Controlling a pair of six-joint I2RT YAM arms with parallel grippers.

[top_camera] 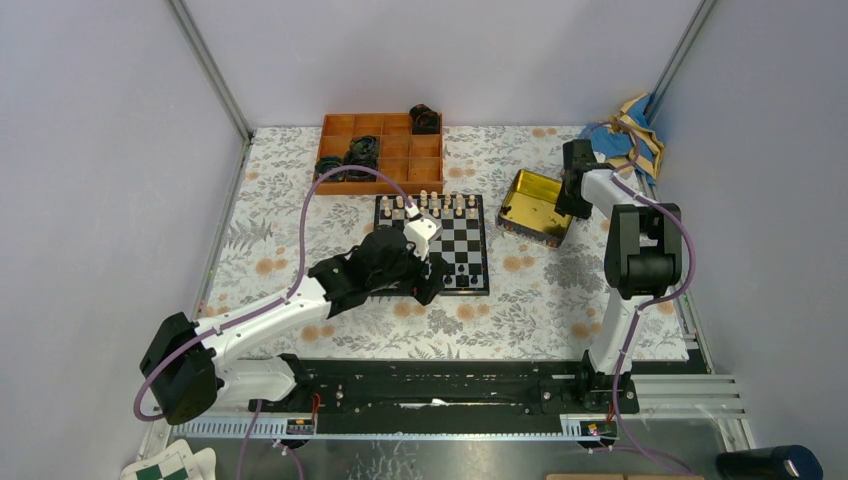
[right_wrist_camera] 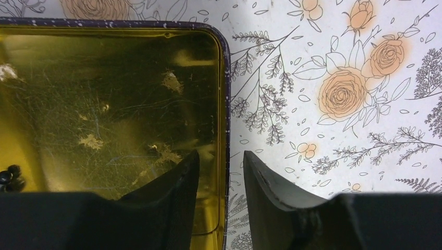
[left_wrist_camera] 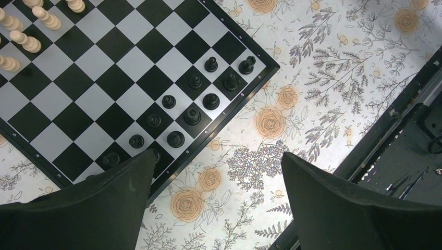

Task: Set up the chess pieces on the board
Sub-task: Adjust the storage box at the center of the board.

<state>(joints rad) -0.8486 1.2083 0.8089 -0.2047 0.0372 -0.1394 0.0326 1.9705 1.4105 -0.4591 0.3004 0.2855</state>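
Black chess pieces (left_wrist_camera: 192, 115) stand already in two rows along the near edge of the board (left_wrist_camera: 112, 65), starting from its right corner. I count about a dozen of them, all upright, each on its own square. The last one at the left end is half hidden behind a finger (left_wrist_camera: 120, 192) of the left arm. On the far side of the board the cream chessmen (left_wrist_camera: 26, 39) are in their rows.

The left jaws are spread wide and hold nothing. They hang over the near edge of the board, one finger above the frame and the other above the flowered worktop (left_wrist_camera: 323, 67) beside it.

The right jaws are at the golden tin (right_wrist_camera: 224, 94), which lies on the worktop to the right of the board, near it but not touching. They are parted, one finger inside the tin and the other outside, so the wall of the tin is between them. They do not pinch the wall and they carry no piece. In a corner of the tin a few small black pieces (right_wrist_camera: 10, 176) lie together.

To my judgement the task is mostly done, because the larger part of the black side is placed. What is left is to bring these last pieces from the tin and set them on the free squares at the left end of the two rows.
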